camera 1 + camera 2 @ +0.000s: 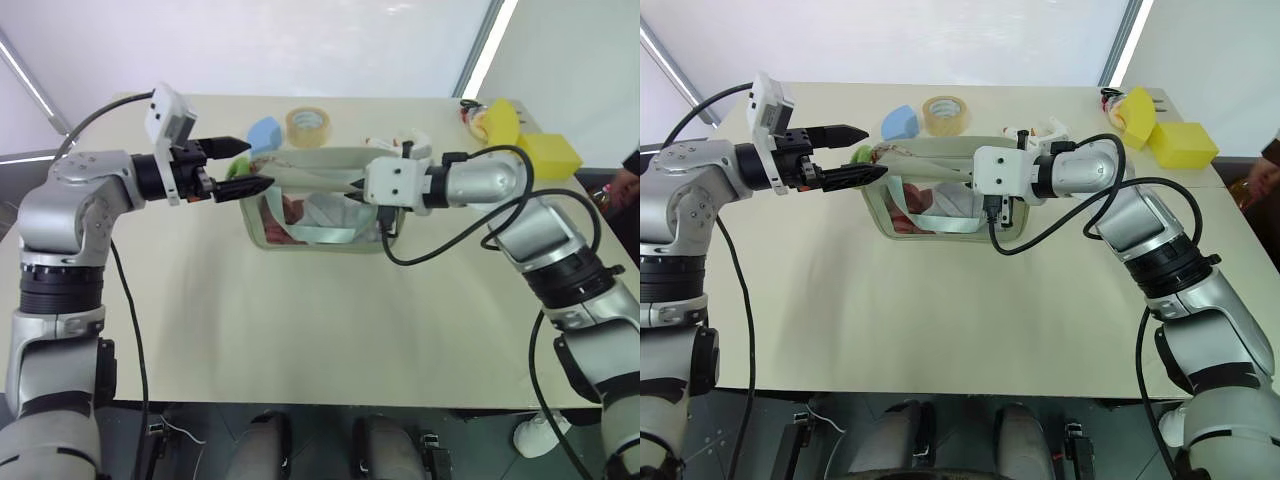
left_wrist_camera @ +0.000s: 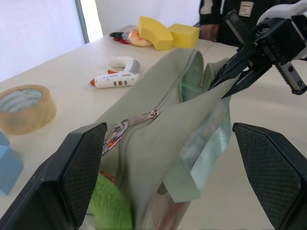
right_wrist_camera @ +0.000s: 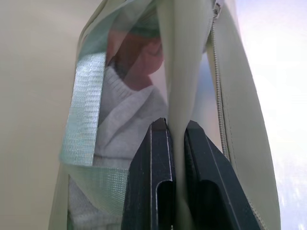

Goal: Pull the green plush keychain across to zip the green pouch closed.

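The right gripper (image 3: 175,187) has its two fingers pressed together on a fold of the green pouch (image 1: 320,235), pinching the fabrics of its open top edge; the zipper track runs just beside the outer finger. This grip looks meant to anchor the pouch while the other arm works. The left gripper (image 1: 240,165) stands with its fingers spread wide, holding nothing, at the opposite end of the pouch. The green plush keychain (image 2: 111,207) lies low between those spread fingers, close to one of them, hanging by the zipper slider. To do this step well, the left fingers should probably sink around the fuzzy ring, close firmly near its attachment, then draw straight along the zipper line toward the right fingers, which should keep the fabric taut so the slider does not snag
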Controlling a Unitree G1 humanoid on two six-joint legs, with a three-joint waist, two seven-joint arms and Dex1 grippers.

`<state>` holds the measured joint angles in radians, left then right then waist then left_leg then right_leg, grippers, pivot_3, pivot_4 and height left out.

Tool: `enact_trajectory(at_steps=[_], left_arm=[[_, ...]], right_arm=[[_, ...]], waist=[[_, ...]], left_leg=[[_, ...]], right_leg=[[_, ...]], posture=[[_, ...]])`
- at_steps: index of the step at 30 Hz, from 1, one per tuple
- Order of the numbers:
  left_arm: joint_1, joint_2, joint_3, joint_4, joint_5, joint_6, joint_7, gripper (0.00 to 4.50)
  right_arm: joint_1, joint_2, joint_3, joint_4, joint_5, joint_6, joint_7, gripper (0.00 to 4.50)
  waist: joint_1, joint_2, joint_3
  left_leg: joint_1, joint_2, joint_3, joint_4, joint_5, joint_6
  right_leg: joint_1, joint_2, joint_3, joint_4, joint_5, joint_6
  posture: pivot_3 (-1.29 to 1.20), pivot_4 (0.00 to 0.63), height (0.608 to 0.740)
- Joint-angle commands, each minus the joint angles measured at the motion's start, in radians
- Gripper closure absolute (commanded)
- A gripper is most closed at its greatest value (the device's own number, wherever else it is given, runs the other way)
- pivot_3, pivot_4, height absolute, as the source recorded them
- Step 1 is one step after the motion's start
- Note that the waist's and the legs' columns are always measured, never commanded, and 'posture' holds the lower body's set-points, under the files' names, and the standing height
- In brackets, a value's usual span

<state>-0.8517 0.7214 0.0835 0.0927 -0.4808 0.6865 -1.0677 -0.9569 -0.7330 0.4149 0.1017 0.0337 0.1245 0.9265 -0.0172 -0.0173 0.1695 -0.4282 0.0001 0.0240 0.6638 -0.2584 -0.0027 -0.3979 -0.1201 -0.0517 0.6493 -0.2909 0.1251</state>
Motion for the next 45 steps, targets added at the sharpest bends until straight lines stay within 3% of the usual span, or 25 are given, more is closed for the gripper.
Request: enact_trajectory(at_steps=[1, 2, 5, 8, 15, 21, 23, 26, 27, 37, 40, 45], left_arm=[[-0.013, 0.004, 0.005, -0.015, -0.003, -0.020, 0.003, 0.00], [-0.016, 0.003, 0.003, -0.011, -0.002, -0.022, 0.003, 0.00], [-0.023, 0.004, 0.001, 0.000, 0.002, -0.027, 0.000, 0.00], [-0.044, 0.023, 0.016, 0.040, 0.006, -0.034, 0.002, 0.00], [-0.074, 0.113, 0.033, 0.261, 0.071, -0.130, -0.015, 0.00], [-0.110, 0.078, -0.008, 0.405, 0.129, -0.227, -0.034, 0.00], [-0.134, 0.040, -0.021, 0.440, 0.144, -0.249, -0.026, 0.00], [-0.160, 0.003, -0.036, 0.493, 0.174, -0.289, -0.019, 0.00], [-0.167, -0.003, -0.038, 0.510, 0.184, -0.302, -0.018, 0.00], [-0.215, -0.076, -0.047, 0.664, 0.248, -0.416, -0.016, 0.00], [-0.221, -0.089, -0.042, 0.661, 0.238, -0.408, -0.039, 0.80], [-0.220, -0.092, -0.030, 0.653, 0.234, -0.403, -0.050, 3.23]], right_arm=[[0.003, 0.036, -0.047, -0.019, 0.000, 0.035, 0.010, 4.45], [0.007, 0.044, -0.054, -0.013, -0.005, 0.045, 0.009, 4.45], [0.015, 0.056, -0.087, -0.012, -0.014, 0.071, 0.004, 3.43], [0.021, 0.027, -0.158, -0.092, 0.017, 0.157, 0.009, 2.01], [0.121, -0.107, -0.316, -0.286, 0.111, 0.370, 0.066, 2.01], [0.200, -0.058, -0.280, -0.276, 0.092, 0.366, 0.034, 2.01], [0.199, -0.028, -0.260, -0.253, 0.073, 0.346, 0.017, 2.52], [0.197, -0.006, -0.251, -0.262, 0.074, 0.347, 0.013, 3.67], [0.197, -0.002, -0.250, -0.266, 0.076, 0.350, 0.015, 4.36], [0.210, 0.000, -0.254, -0.294, 0.064, 0.352, 0.009, 4.44], [0.209, 0.002, -0.256, -0.294, 0.064, 0.352, 0.006, 4.50], [0.205, 0.008, -0.257, -0.292, 0.063, 0.352, 0.000, 4.50]], waist=[[-0.001, 0.000, 0.000], [-0.002, 0.000, 0.000], [-0.001, 0.000, 0.000], [0.000, 0.000, 0.000], [0.006, 0.000, 0.000], [0.004, 0.000, 0.000], [0.004, 0.000, 0.000], [0.004, 0.000, 0.000], [0.004, 0.000, 0.000], [0.002, 0.000, 0.000], [0.003, 0.000, 0.000], [0.002, 0.000, 0.000]], left_leg=[[0.000, 0.000, 0.000, 0.000, 0.000, 0.000], [0.000, 0.000, 0.000, 0.000, 0.000, 0.000], [0.000, 0.000, 0.000, 0.000, 0.000, 0.000], [0.000, 0.000, 0.000, 0.000, 0.000, 0.000], [0.000, 0.000, 0.000, 0.000, 0.000, 0.000], [0.001, -0.001, 0.002, 0.000, 0.000, 0.000], [0.000, -0.001, 0.002, 0.000, 0.000, 0.000], [0.000, -0.001, 0.002, 0.000, 0.000, 0.000], [0.000, -0.001, 0.002, 0.000, 0.000, 0.000], [0.001, -0.001, 0.002, 0.000, 0.000, 0.000], [0.001, -0.001, 0.002, 0.000, 0.000, 0.000], [0.001, -0.001, 0.002, 0.000, 0.000, 0.000]], right_leg=[[0.000, 0.000, 0.000, 0.000, 0.000, 0.000], [0.000, 0.000, 0.000, 0.000, 0.000, 0.000], [0.000, 0.000, 0.000, 0.000, 0.000, 0.000], [0.000, 0.000, 0.000, 0.000, 0.000, 0.000], [0.001, 0.000, -0.001, 0.000, 0.000, 0.000], [0.002, 0.000, -0.002, 0.000, 0.000, 0.000], [0.001, 0.000, -0.001, 0.000, 0.000, 0.000], [0.001, 0.000, -0.001, 0.000, 0.000, 0.000], [0.001, 0.000, -0.002, 0.000, 0.000, 0.000], [0.001, 0.000, -0.002, 0.000, 0.000, 0.000], [0.001, 0.000, -0.002, 0.000, 0.000, 0.000], [0.001, 0.000, -0.002, 0.000, 0.000, 0.000]], posture=[[0.00, 0.150, 0.740], [0.00, 0.150, 0.740], [0.00, 0.150, 0.740], [0.00, 0.150, 0.740], [0.00, 0.150, 0.740], [0.00, 0.150, 0.740], [0.00, 0.150, 0.740], [0.00, 0.150, 0.740], [0.00, 0.150, 0.740], [0.00, 0.150, 0.740], [0.00, 0.150, 0.740], [0.00, 0.150, 0.740]])
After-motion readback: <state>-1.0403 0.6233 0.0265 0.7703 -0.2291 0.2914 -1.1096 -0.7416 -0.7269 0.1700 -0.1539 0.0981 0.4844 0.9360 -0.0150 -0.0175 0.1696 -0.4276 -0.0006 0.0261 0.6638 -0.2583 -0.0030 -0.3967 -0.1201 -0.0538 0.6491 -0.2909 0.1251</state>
